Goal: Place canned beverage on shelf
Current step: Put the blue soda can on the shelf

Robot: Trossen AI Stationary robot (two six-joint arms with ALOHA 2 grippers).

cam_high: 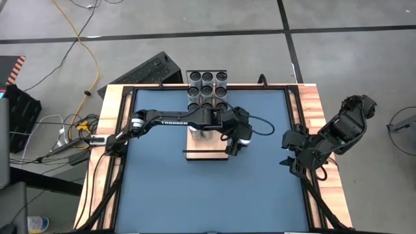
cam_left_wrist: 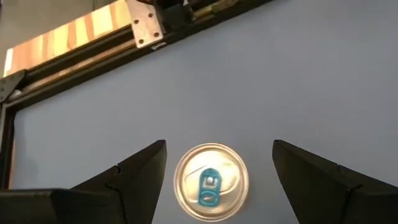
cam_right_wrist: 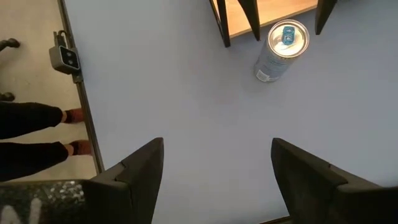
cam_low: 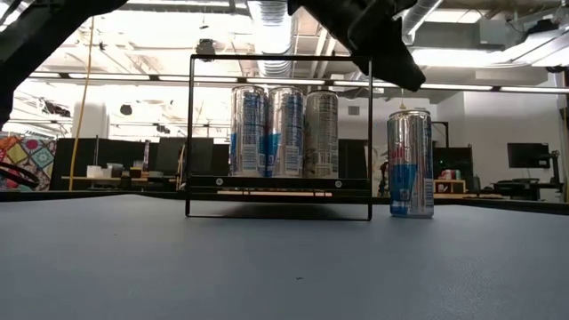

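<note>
While open, left hand hovers above the upright can beside the shelf.

Both arms over the blue table, both grippers open and empty.

The left arm reaches from the table's left edge across to its middle, forearm level, wrist bent so the left gripper points down at a slant toward the table. Its two dark fingers stand wide apart, touching nothing, with a canned beverage upright on the table between and below them. The right arm is folded at the table's right edge, elbow outside the table. The right gripper hangs just inside that edge, high above the table, fingers spread, holding nothing.
</note>
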